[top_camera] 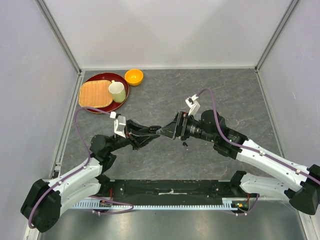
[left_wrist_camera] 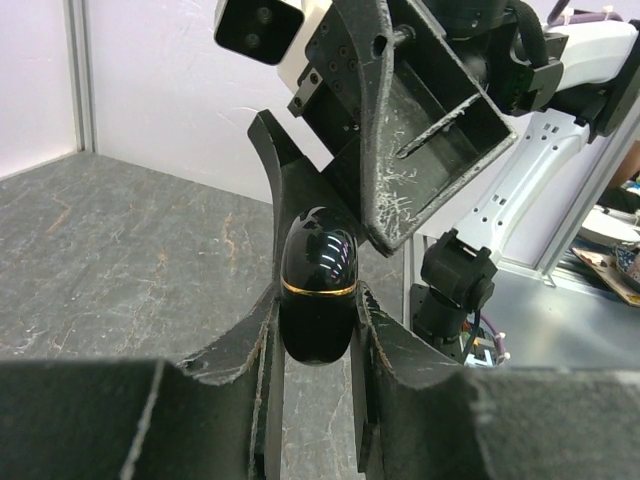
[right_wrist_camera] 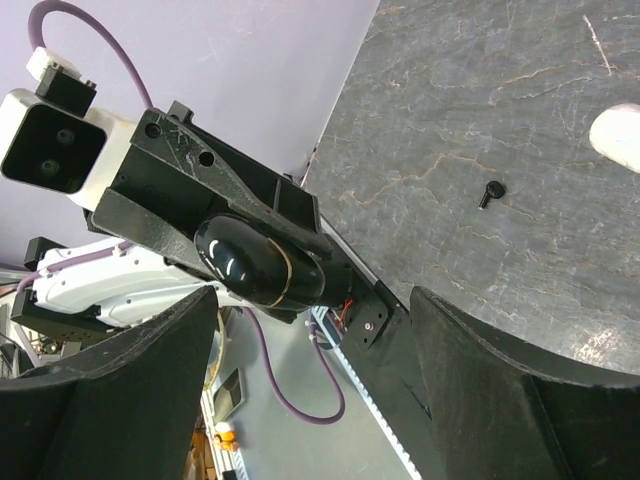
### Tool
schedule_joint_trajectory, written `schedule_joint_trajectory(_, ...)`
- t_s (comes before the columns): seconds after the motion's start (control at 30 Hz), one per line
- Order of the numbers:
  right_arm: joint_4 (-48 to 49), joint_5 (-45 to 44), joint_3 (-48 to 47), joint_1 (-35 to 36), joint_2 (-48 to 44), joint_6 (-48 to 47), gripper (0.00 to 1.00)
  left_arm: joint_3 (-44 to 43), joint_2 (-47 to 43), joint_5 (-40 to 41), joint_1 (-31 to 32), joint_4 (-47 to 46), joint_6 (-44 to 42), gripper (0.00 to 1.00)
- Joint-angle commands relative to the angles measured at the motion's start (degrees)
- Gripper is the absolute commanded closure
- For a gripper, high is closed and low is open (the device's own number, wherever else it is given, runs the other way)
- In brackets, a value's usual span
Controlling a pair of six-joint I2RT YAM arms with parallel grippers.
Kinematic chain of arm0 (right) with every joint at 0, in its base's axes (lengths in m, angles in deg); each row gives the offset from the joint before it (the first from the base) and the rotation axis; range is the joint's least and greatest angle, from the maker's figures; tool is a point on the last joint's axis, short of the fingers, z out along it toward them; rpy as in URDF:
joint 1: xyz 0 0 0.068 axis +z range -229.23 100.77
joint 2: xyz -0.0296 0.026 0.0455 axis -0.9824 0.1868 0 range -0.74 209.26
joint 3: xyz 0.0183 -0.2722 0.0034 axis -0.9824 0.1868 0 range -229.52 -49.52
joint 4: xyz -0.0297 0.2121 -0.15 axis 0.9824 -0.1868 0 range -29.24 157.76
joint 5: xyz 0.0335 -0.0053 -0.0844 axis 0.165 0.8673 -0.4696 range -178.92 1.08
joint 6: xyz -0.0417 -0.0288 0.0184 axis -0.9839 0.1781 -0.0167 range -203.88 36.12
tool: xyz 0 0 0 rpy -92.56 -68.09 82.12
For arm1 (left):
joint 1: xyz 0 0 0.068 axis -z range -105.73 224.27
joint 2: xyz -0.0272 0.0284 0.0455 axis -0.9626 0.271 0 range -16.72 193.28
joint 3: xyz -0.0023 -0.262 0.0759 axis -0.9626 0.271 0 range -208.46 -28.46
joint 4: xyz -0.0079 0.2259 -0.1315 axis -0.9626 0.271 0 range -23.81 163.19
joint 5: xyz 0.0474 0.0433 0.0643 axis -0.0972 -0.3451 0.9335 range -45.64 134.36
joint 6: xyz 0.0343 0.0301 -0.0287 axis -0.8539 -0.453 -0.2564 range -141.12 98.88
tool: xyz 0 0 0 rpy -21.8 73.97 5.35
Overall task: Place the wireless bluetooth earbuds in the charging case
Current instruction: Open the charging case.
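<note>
My left gripper [left_wrist_camera: 318, 312] is shut on a glossy black charging case [left_wrist_camera: 318, 290] with a thin gold band, its lid closed, held off the table. The case's free end points at my right gripper [right_wrist_camera: 310, 360], which stands open right in front of it, jaws wide and not touching the case [right_wrist_camera: 255, 262]. From above, the two grippers meet tip to tip at mid-table [top_camera: 167, 131]. One tiny black earbud [top_camera: 185, 144] lies on the table just below the right gripper and shows again in the right wrist view [right_wrist_camera: 490, 193]. A white rounded thing [right_wrist_camera: 620, 140] is cut off by the frame edge.
At the back left stands a red tray [top_camera: 95, 109] carrying a woven mat [top_camera: 95, 94] and a pale cup [top_camera: 117, 92], with an orange bowl [top_camera: 133, 76] beside it. White walls enclose the grey table on three sides.
</note>
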Motion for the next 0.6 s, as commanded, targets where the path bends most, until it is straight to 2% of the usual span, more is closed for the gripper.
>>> schedule_joint_trajectory(0.0, 0.3, -1.6, -1.3, 0.2, 0.1, -0.3, 0.16, 0.0, 0.0, -2.5, 0.2, -4.6, 0.2, 0.98)
schedule_joint_trajectory(0.57, -0.4, -6.2, -0.4, 0.2, -0.5, 0.7, 0.16, 0.6, -0.5, -6.3, 0.2, -7.5, 2.7, 0.98)
